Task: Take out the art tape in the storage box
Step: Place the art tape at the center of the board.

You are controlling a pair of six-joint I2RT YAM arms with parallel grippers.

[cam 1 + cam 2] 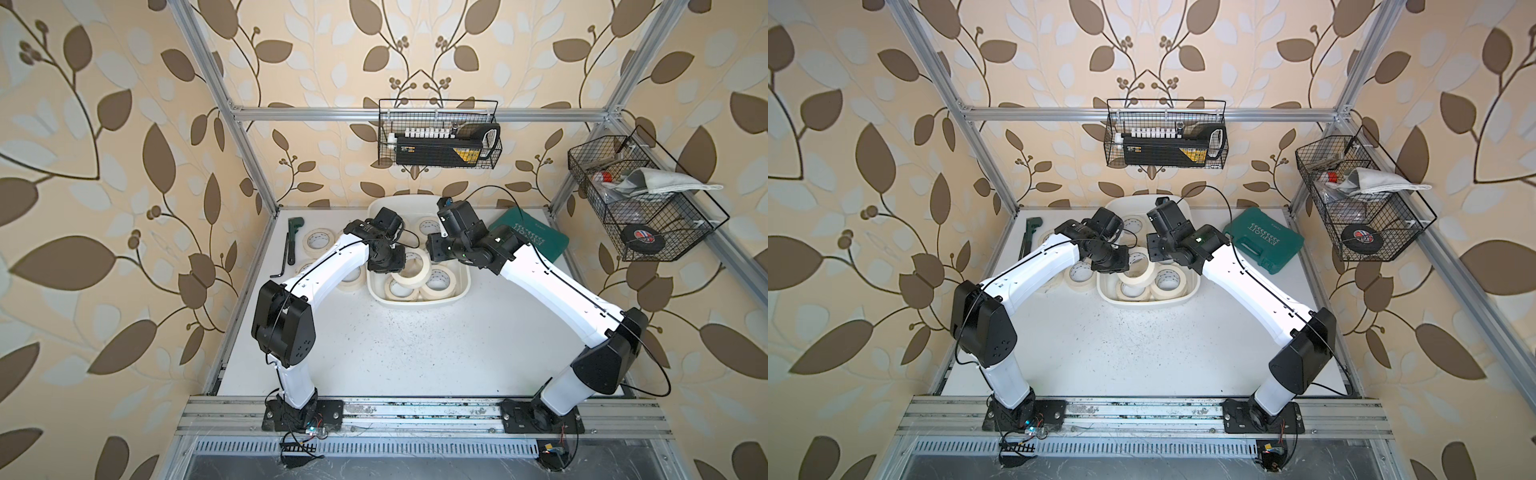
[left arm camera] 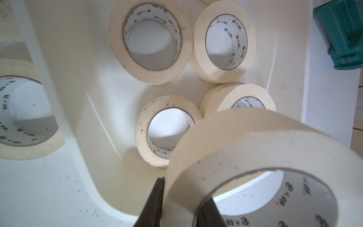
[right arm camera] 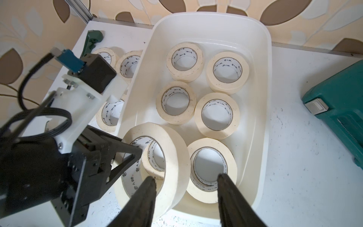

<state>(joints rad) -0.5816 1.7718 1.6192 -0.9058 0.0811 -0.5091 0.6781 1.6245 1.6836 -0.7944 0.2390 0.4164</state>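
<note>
- Leaf-patterned wallpaper backs the white, speckled counter (image 1: pixel 415 353) I work over, with metal framing along its edges.
- On the far middle of the counter sits the storage box (image 3: pixel 259 102), a white tub with sloped sides.
- My left end effector (image 2: pixel 180 208) is pinching one art tape roll (image 2: pixel 245 141) by its wall, one finger inside the ring and one outside.
- That roll hangs tilted over the box's near left corner.
- My right end effector (image 3: pixel 186 176) is spread and grips nothing, poised over the near end of the box.
- Other rolls (image 3: pixel 216 134) lie flat on the box floor.
- More rolls (image 2: pixel 29 153) lie flat on the counter just left of the box.
- A teal case (image 1: pixel 1262 241) lies right of the box, and a green wrench (image 1: pixel 293 232) lies at the far left.
</note>
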